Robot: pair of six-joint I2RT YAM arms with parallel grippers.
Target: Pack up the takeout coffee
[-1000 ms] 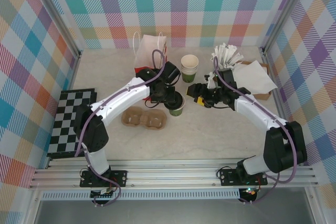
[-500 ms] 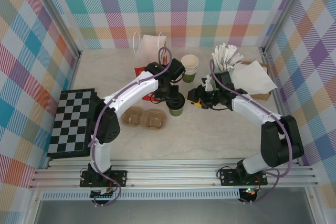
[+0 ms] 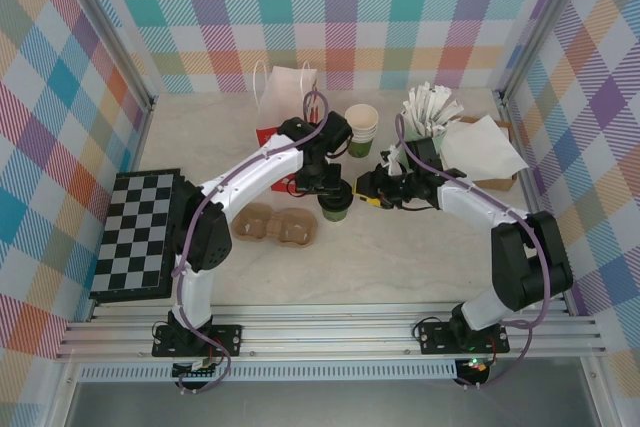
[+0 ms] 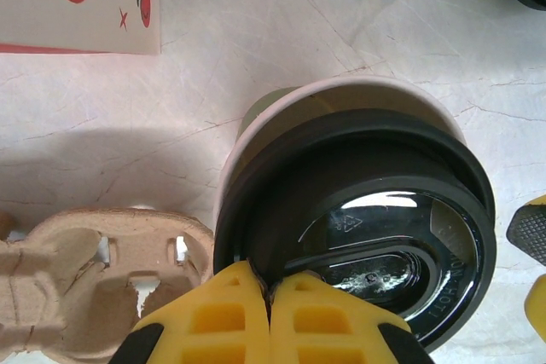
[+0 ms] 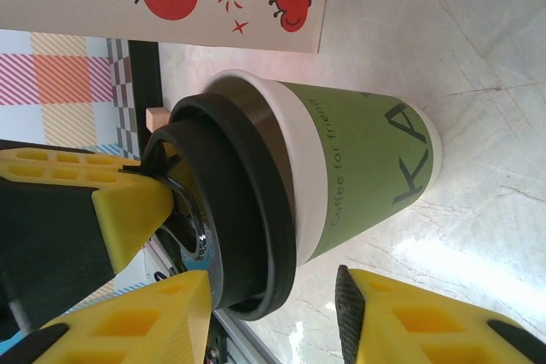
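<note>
- Two arms bolted at near edge of table [image 3: 400,257], left one bent in from left, right one from right, both reaching toward mid-table.
- Off to near left, chessboard [image 3: 135,232] lying flat, well apart from everything else.
- Farther in, cardboard cup carrier [image 3: 275,226] lying flat just left of coffee.
- At mid-table, coffee [image 3: 336,207]: upright on table, cream above, green below, black lid askew on top, not seated, placed between carrier and right claw.
- Left claw [image 4: 269,291] above coffee, closed, yellow fingertips pressed together on near rim of lid; impossible to tell whether any of rim is pinched between them.
- Right claw [image 5: 271,283] just right of coffee, fingers partly open with cup standing just beyond the gap; contact with cup impossible to tell.
- Behind coffee, white paper bag [image 3: 285,97] with red print, upright with handles up.
- Right of bag, stack of lidless cups [image 3: 361,127], near coffee but apart from it.
- Farther right, pot of white sachets [image 3: 430,107], then white napkins [image 3: 485,147] toward far right corner.
</note>
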